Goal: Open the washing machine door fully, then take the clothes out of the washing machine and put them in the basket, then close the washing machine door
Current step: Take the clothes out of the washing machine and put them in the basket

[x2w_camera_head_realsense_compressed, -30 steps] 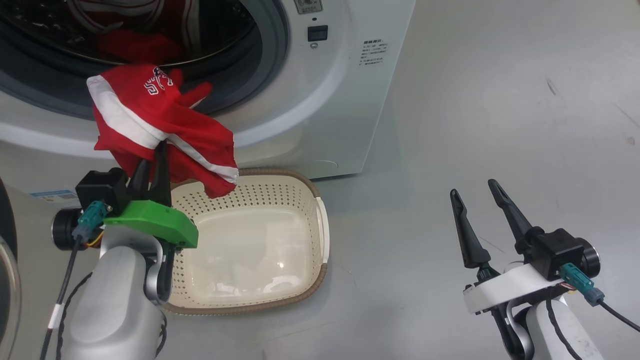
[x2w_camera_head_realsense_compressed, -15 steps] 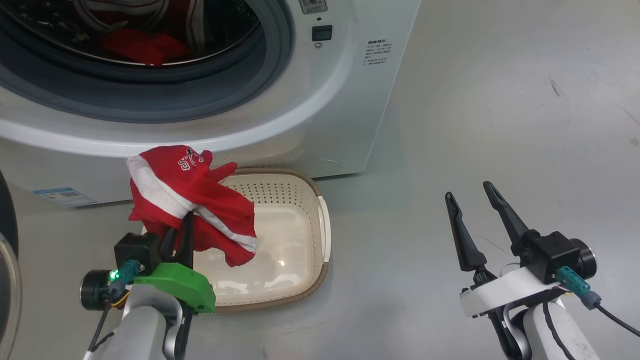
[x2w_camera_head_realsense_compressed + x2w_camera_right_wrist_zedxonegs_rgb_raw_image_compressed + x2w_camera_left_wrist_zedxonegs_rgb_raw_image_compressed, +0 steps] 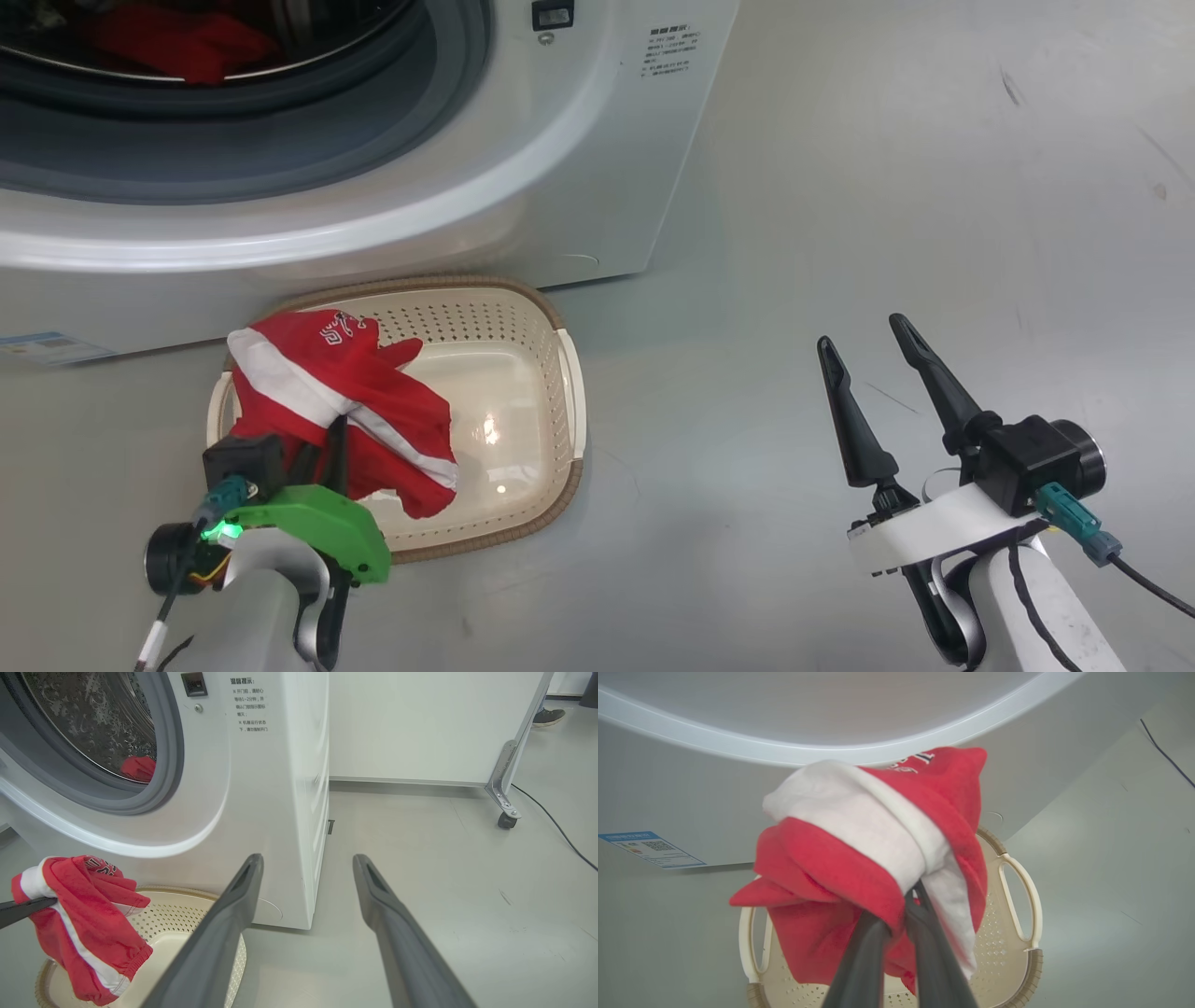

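My left gripper [image 3: 329,431] is shut on a red garment with white stripes [image 3: 317,392], and holds it just above the left half of the cream basket [image 3: 560,373]. The left wrist view shows the cloth [image 3: 859,858] bunched over the closed fingers [image 3: 920,933], with the basket [image 3: 1020,896] beneath. More red clothes [image 3: 177,42] lie in the drum of the washing machine [image 3: 579,168], whose mouth stands uncovered. My right gripper [image 3: 864,334] hangs open and empty over the floor, right of the basket. The washing machine door is out of view.
The basket sits on the grey floor right against the machine's front. A blue sticker [image 3: 51,347] marks the lower left front. In the right wrist view a white panel on a castor [image 3: 507,812], a floor cable [image 3: 556,826] and a person's shoe [image 3: 549,716] lie beyond.
My left gripper has carried the red garment down from the drum's mouth to just over the basket. The head camera has tilted down. My right gripper stays open.
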Robot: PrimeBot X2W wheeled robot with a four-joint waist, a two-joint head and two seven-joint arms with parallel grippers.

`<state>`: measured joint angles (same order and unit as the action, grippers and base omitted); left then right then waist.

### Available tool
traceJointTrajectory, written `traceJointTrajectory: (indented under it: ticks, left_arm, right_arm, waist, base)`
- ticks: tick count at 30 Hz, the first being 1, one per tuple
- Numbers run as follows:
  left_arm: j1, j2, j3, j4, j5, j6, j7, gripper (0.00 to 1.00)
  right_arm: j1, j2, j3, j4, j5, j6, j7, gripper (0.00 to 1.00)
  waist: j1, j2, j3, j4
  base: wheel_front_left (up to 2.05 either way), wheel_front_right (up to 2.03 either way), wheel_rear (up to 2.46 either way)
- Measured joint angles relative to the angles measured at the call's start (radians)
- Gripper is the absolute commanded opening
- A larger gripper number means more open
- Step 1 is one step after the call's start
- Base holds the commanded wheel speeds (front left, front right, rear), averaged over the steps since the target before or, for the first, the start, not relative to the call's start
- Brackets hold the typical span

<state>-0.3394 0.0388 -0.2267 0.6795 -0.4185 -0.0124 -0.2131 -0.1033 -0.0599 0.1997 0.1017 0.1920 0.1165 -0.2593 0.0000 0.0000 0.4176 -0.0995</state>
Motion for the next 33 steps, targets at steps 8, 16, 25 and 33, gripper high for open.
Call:
traceJointTrajectory:
  ticks: [8,16,25,33]
  left_arm:
    - [-0.104,-0.002,0.002,0.084,-0.033,0.007,0.031,0.00]
    - [-0.176,-0.004,0.019,0.174,-0.058,0.009,0.061,0.86]
    - [-0.228,-0.006,0.027,0.252,-0.067,0.026,0.064,1.00]
    - [-0.240,-0.006,0.024,0.305,-0.065,0.023,0.017,1.00]
  right_arm:
    - [-0.032,0.002,0.010,-0.013,0.013,0.000,0.000,1.00]
    - [-0.080,0.004,0.021,-0.022,0.030,0.005,0.000,1.00]
    - [-0.099,0.006,0.013,-0.020,0.038,0.005,0.000,1.00]
    - [-0.106,0.008,0.000,0.002,0.038,0.005,0.000,1.00]
  waist:
    - [0.0000,0.0000,0.078,-0.038]
    - [0.0000,0.0000,0.149,-0.076]
    - [0.0000,0.0000,0.192,-0.105]
    - [0.0000,0.0000,0.175,-0.094]
  base:
    - [0.00,0.00,0.00]
    - [0.00,0.00,0.00]
    - [0.00,0.00,0.00]
    - [0.00,0.00,0.00]
